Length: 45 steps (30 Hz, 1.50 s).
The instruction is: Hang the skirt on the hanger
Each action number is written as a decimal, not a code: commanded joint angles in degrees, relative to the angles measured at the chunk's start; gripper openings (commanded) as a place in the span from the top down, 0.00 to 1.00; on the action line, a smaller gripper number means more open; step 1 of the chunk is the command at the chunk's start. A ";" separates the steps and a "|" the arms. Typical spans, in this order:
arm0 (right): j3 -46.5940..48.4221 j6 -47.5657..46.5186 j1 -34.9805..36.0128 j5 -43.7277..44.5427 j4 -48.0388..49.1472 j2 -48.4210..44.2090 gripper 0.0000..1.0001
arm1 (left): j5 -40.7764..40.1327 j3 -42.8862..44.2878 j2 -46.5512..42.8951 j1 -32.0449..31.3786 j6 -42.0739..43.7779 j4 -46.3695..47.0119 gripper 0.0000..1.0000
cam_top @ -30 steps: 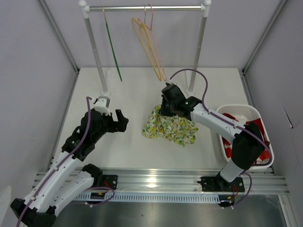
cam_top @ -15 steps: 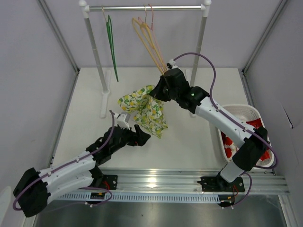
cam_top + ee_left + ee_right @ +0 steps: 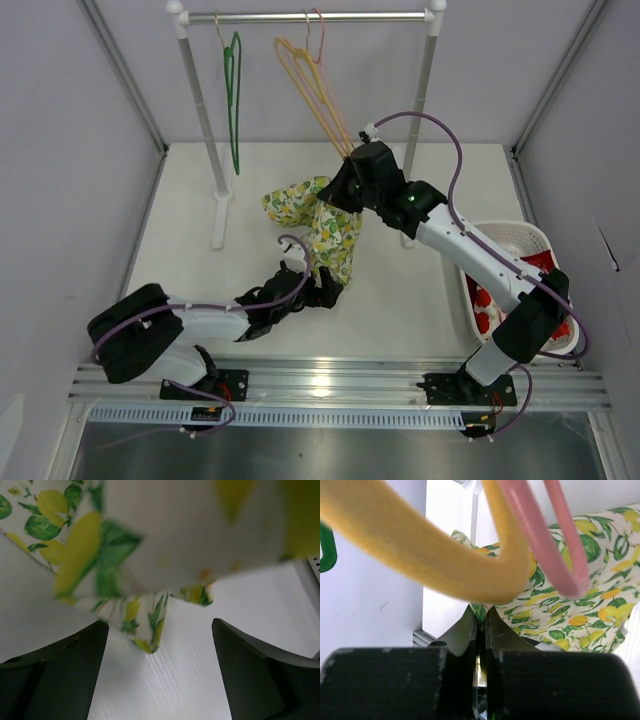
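The skirt (image 3: 320, 225), white with a yellow lemon and green leaf print, hangs in the air from my right gripper (image 3: 343, 192), which is shut on its upper edge just under the yellow hanger (image 3: 310, 85) and pink hanger (image 3: 318, 40) on the rail. In the right wrist view the shut jaws pinch the skirt (image 3: 560, 610) right below the yellow hanger (image 3: 430, 565) and pink hanger (image 3: 540, 535). My left gripper (image 3: 333, 292) is open, low over the table, under the skirt's hanging hem (image 3: 145, 630), which dangles between and above its fingers without touching them.
A green hanger (image 3: 233, 95) hangs at the left of the rail (image 3: 310, 16). The rack's white posts (image 3: 205, 130) stand at the back. A white basket (image 3: 520, 280) with red clothes sits at the right.
My left arm has swung lower and to the right, reaching under the skirt's hem. My right gripper lifted the skirt from the table up to the hangers and is now nearly still.
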 commanded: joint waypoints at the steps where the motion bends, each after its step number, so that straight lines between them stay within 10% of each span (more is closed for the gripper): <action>1: 3.42 1.21 -0.44 -0.80 1.20 -3.33 1.00 | -5.37 4.82 4.41 -1.96 2.44 5.52 0.12; 14: 4.56 0.60 -4.92 -3.00 -0.73 -5.79 1.00 | -10.21 5.53 11.72 -3.45 -0.28 4.48 0.56; 20: 2.55 -1.07 -10.36 -6.59 -1.70 -7.54 1.00 | -20.48 8.06 -1.00 -2.58 1.30 -16.03 1.00; 27: -1.50 -5.10 -19.42 -14.85 -1.87 -6.93 1.00 | -25.50 17.45 -18.59 3.74 5.95 -40.33 1.00; 35: -24.73 -6.78 -24.70 -17.51 1.81 -14.48 1.00 | -12.80 20.57 -19.93 4.81 12.11 -49.06 1.00; 40: -41.38 -6.52 -22.95 -15.49 6.20 -20.28 0.53 | -5.74 11.61 -18.78 2.97 7.55 -46.87 1.00; 45: -50.26 -5.38 -18.82 -8.99 5.24 -26.08 0.27 | -0.74 4.92 -24.73 -0.11 2.01 -43.17 0.51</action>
